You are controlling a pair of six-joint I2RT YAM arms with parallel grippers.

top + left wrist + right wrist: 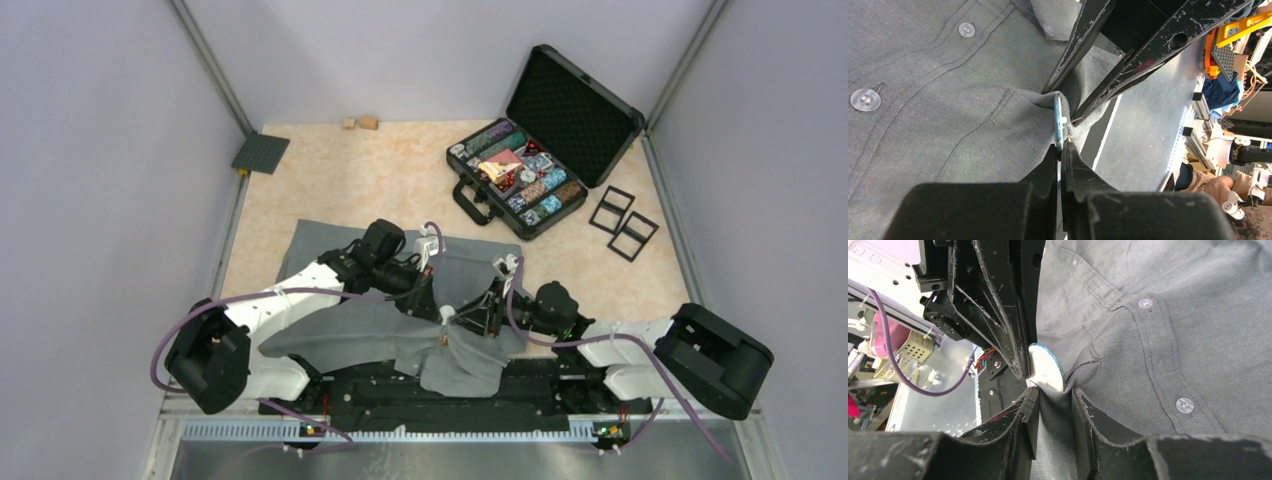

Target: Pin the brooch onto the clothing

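The grey shirt (335, 328) lies spread on the table, its buttons visible in the left wrist view (948, 100) and the right wrist view (1158, 340). The brooch is a small round disc with a white back and a blue rim (1048, 371), seen edge-on in the left wrist view (1057, 117). My left gripper (1062, 147) is shut on the brooch and holds it against a raised fold of shirt. My right gripper (1054, 395) is part open, with that fold between its fingers. The two grippers meet tip to tip over the shirt's front (452, 315).
An open black case of poker chips (520, 180) stands at the back right, with two black square frames (622, 225) beside it. A dark grey plate (260, 153) and small wooden blocks (360, 123) lie at the back. Grey walls enclose the table.
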